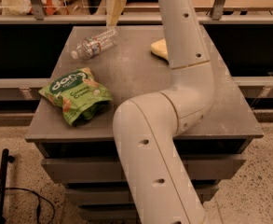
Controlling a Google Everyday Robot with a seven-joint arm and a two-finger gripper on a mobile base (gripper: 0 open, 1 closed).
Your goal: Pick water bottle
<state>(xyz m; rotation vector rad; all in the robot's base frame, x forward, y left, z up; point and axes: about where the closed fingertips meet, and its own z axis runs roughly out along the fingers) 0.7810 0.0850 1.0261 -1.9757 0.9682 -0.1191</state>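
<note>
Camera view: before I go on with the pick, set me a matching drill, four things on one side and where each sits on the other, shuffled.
Things:
1. water bottle
2. snack bag
3. end effector
4. yellow object

Places:
A. flat near the front left of the table
B. hanging at the top of the view, by the bottle's base end
C. lying on its side at the far left, cap pointing left
D. on the far side, partly hidden by the arm

Pairs: 1-C, 2-A, 3-B, 4-D
</note>
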